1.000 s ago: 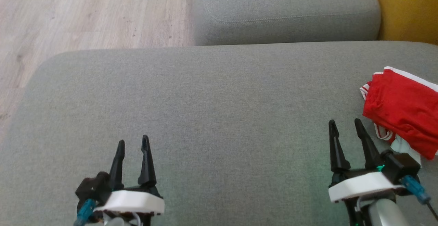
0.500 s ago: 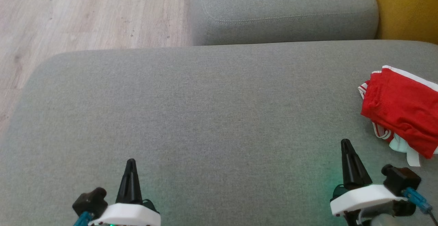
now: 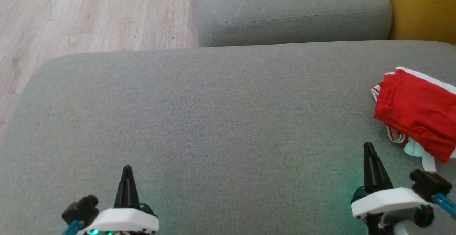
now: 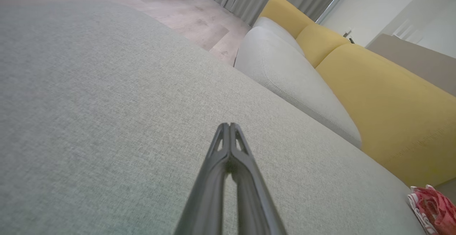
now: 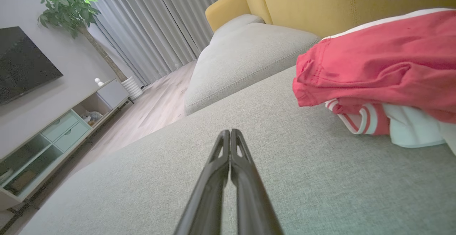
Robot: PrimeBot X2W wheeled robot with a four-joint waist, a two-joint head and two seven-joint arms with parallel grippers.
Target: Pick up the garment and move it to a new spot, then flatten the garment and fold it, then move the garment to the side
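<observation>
The garment point(image 3: 416, 112) is a folded red piece with white trim, lying at the right edge of the grey sofa cushion point(image 3: 213, 121). It also appears in the right wrist view as the garment point(image 5: 384, 67), and small at the lower right as the garment point(image 4: 433, 206). My right gripper point(image 3: 368, 147) hovers just left of and nearer than it, fingers pressed together, holding nothing. My left gripper point(image 3: 126, 169) is at the lower left over bare cushion, also shut and empty. In the wrist views the left gripper point(image 4: 229, 126) and right gripper point(image 5: 229, 132) show both tips touching.
A second grey cushion point(image 3: 292, 10) lies beyond the seam. A yellow backrest point(image 3: 424, 7) rises at the far right. Wooden floor point(image 3: 71, 14) lies past the cushion's left edge. A TV stand point(image 5: 53, 135) and a plant point(image 5: 67, 3) are far off.
Both grippers have closed from open to shut with nothing between them, and both have drawn back toward the bottom of the head view. The garment has not moved.
</observation>
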